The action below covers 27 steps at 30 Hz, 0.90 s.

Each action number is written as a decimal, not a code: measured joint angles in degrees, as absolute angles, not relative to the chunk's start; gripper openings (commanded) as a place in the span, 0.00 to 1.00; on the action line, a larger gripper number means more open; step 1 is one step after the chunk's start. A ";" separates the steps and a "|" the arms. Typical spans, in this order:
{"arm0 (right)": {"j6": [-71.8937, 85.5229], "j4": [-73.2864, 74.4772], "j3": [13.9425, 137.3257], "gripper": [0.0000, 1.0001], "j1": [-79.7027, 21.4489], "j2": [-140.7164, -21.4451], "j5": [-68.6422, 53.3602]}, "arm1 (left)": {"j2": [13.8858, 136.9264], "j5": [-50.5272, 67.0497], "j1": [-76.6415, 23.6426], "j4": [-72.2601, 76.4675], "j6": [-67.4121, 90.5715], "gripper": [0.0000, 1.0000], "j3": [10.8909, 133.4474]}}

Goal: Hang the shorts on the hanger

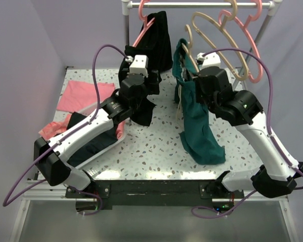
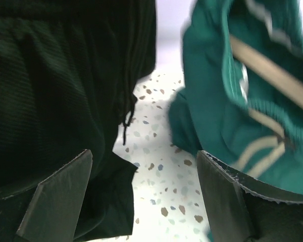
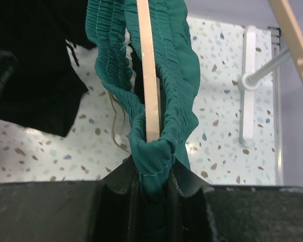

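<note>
The teal-green shorts (image 1: 199, 128) hang over the table, their lower end resting on it. The elastic waistband (image 3: 164, 60) is looped around the tan hanger (image 3: 148, 75), which runs up through the opening. My right gripper (image 3: 152, 176) is shut on the bottom fold of that waistband, at the hanger's tip; in the top view it (image 1: 193, 86) sits at the shorts' upper part. My left gripper (image 2: 144, 161) is open with only tabletop between its fingers, the shorts (image 2: 217, 101) to its right. In the top view the left gripper (image 1: 149, 79) stands beside the black garment.
A long black garment (image 1: 159, 43) hangs from a pink hanger on the rail (image 1: 202, 4), just left of the shorts. More tan and pink hangers (image 1: 240, 30) hang at the right. Pink cloths (image 1: 83, 95) lie at the table's left. A rack post (image 3: 249, 85) stands at the right.
</note>
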State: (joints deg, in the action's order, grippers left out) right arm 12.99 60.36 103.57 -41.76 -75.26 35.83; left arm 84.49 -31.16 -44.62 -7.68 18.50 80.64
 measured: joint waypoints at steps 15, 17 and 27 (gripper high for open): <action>12.75 54.85 113.16 0.00 -41.08 -82.56 34.87 | 79.31 -14.13 -44.62 -10.66 18.46 0.89 80.18; 12.75 54.61 114.32 0.00 -41.08 -83.90 34.92 | 78.13 -11.92 -44.66 -11.60 18.44 0.89 80.12; 12.75 52.10 117.12 0.00 -41.06 -85.38 35.18 | 72.97 -8.05 -46.37 -14.63 17.85 0.90 76.82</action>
State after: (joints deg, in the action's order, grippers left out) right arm 12.75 52.10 117.12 -41.06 -85.38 35.18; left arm 72.97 -8.05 -46.37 -14.63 17.85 76.82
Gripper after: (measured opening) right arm 0.166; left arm 0.898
